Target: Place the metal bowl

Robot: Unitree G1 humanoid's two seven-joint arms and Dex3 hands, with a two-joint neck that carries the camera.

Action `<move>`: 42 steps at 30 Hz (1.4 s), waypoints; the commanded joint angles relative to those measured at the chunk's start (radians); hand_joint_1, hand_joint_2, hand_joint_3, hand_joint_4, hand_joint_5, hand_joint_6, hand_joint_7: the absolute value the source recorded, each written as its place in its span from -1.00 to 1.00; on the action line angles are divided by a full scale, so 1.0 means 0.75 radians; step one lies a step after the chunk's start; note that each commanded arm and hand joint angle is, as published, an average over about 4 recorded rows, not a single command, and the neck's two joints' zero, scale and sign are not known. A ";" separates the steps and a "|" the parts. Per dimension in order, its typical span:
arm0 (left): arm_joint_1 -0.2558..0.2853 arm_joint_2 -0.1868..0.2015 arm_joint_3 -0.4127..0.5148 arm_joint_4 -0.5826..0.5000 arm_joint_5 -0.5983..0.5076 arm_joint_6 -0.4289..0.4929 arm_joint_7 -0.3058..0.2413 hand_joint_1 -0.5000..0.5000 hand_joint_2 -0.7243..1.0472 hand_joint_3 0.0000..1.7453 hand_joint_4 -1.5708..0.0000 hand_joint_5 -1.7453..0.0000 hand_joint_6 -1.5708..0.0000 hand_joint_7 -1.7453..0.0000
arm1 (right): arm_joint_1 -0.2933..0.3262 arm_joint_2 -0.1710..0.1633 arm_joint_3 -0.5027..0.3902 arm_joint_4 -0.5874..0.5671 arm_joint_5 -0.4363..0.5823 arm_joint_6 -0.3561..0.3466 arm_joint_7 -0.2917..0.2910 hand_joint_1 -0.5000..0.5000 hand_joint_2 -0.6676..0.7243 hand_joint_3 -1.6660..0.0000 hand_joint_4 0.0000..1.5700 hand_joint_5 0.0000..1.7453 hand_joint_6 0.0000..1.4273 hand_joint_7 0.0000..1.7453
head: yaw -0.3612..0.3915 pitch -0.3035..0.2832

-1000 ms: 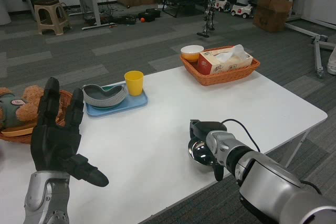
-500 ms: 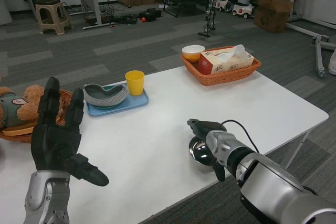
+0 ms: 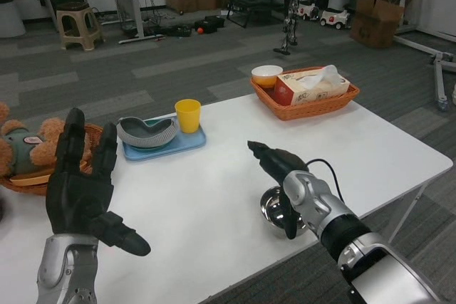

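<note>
Appears all but done: metal bowl point(image 3: 274, 208) resting on white table point(image 3: 214, 190), right hand point(image 3: 278, 165) above it, fingers apart and empty; left hand point(image 3: 82, 190) spread, idle.

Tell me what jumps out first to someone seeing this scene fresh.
The left hand stands raised and open at the near left. The right hand hovers over the metal bowl by the table's near edge. A teddy bear lies in a basket at far left.
</note>
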 commanded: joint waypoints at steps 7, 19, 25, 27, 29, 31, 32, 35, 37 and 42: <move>0.015 0.007 0.013 0.001 0.000 -0.005 0.000 -1.00 -1.00 -0.95 0.90 1.00 1.00 1.00 | 0.190 -0.014 -0.285 -0.374 0.245 -0.103 0.013 -0.92 0.73 1.00 -1.00 -1.00 -1.00 -1.00 | 0.041 0.050; 0.020 0.007 0.016 -0.004 0.000 -0.005 0.000 -1.00 -1.00 -1.00 0.90 1.00 1.00 1.00 | 0.265 -0.051 -0.270 -0.211 1.149 -0.861 -0.148 -0.77 0.55 0.98 -1.00 -1.00 -1.00 -0.90 | 0.079 0.159; 0.029 0.008 0.015 -0.009 0.000 -0.005 0.000 -1.00 -1.00 -0.95 0.90 1.00 1.00 1.00 | 0.282 -0.062 -0.258 -0.241 1.283 -0.957 -0.191 -0.69 0.64 0.95 -1.00 -0.75 -1.00 -0.76 | 0.139 0.221; 0.030 0.009 0.014 -0.009 0.000 -0.005 0.000 -1.00 -1.00 -1.00 0.90 1.00 1.00 1.00 | 0.286 -0.063 -0.262 -0.264 1.291 -0.965 -0.191 -0.73 0.64 0.93 -1.00 -0.69 -1.00 -0.72 | 0.152 0.232; 0.030 0.010 0.014 -0.009 0.000 -0.005 0.000 -1.00 -1.00 -0.98 0.90 1.00 1.00 1.00 | 0.286 -0.064 -0.263 -0.273 1.296 -0.968 -0.190 -0.75 0.64 0.90 -1.00 -0.72 -1.00 -0.68 | 0.160 0.237; 0.030 0.011 0.016 -0.011 0.000 -0.005 0.000 -1.00 -1.00 -0.95 0.90 1.00 1.00 1.00 | 0.286 -0.065 -0.263 -0.280 1.303 -0.971 -0.189 -0.75 0.64 0.90 -1.00 -0.78 -1.00 -0.68 | 0.167 0.241; 0.031 0.012 0.018 -0.012 0.000 -0.005 0.000 -1.00 -1.00 -0.95 0.90 1.00 1.00 1.00 | 0.286 -0.066 -0.263 -0.284 1.308 -0.972 -0.188 -0.75 0.64 0.90 -1.00 -0.78 -1.00 -0.68 | 0.167 0.242; 0.032 0.017 0.023 -0.013 0.000 -0.005 -0.001 -1.00 -1.00 -1.00 0.90 1.00 1.00 1.00 | 0.286 -0.067 -0.263 -0.291 1.312 -0.971 -0.186 -0.75 0.64 0.90 -1.00 -0.86 -1.00 -0.68 | 0.174 0.246; 0.032 0.021 0.027 -0.014 0.000 -0.005 -0.001 -1.00 -1.00 -0.95 0.90 1.00 1.00 1.00 | 0.287 -0.068 -0.264 -0.297 1.317 -0.971 -0.185 -0.75 0.64 0.90 -1.00 -0.89 -1.00 -0.68 | 0.181 0.247; 0.032 0.027 0.036 -0.020 0.000 -0.005 0.000 -1.00 -1.00 -0.93 0.90 1.00 1.00 1.00 | 0.289 -0.068 -0.265 -0.312 1.326 -0.971 -0.185 -0.75 0.64 0.95 -1.00 -0.89 -1.00 -0.68 | 0.194 0.260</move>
